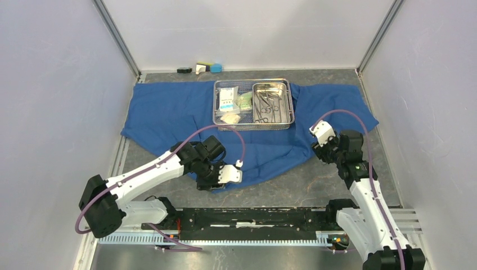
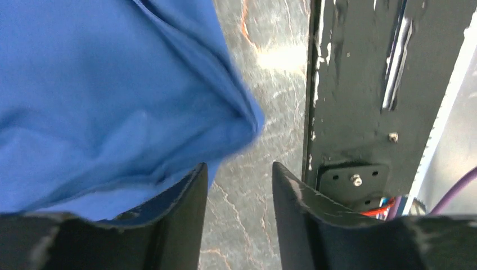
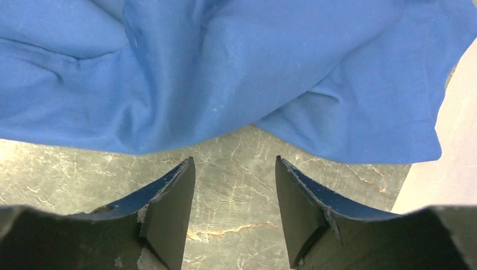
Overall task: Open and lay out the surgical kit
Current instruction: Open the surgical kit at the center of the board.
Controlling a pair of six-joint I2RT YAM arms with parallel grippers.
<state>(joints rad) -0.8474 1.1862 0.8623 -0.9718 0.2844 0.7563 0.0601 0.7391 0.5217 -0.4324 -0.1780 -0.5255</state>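
Three pale walls (image 1: 50, 112) box in a dark grey table (image 1: 315, 185), marble-veined and glossy where the light hits it. A black base rail (image 1: 253, 216) with chipped paint runs along the near edge, well to the near side of the wire-mesh basket (image 1: 253, 127). Behind the basket, along the back wall, sits a short row of a black block (image 1: 184, 70), a white block (image 1: 201, 68) and a blue block (image 1: 216, 68), all clear of the cloth

Blue cloth (image 1: 169, 109): opened out, lying under the basket and spreading wide to its left and right. Wrinkled, with uneven edges. One lobe runs from the basket toward the near side and narrows to a rounded tip

Basket: rectangular, upright, on the cloth toward the back middle. Its right half holds a smaller steel pan (image 1: 270, 84) with slim scissor-like instruments (image 1: 265, 107) lying loosely across one another. Its left half holds white and green packets (image 1: 228, 98) lying flat; the exact count is unclear from above

Left gripper (image 2: 239, 166): near-left of the basket, at the tip of the cloth lobe. Fingers are spread with bare table showing in the gap and nothing pinched. The cloth hem lies right at one finger (image 2: 188, 197); cannot tell if it touches

Right gripper (image 3: 234, 160): near-right of the basket, over bare table just off the cloth's edge. Fingers are spread and grip nothing, with folds of cloth just beyond the tips
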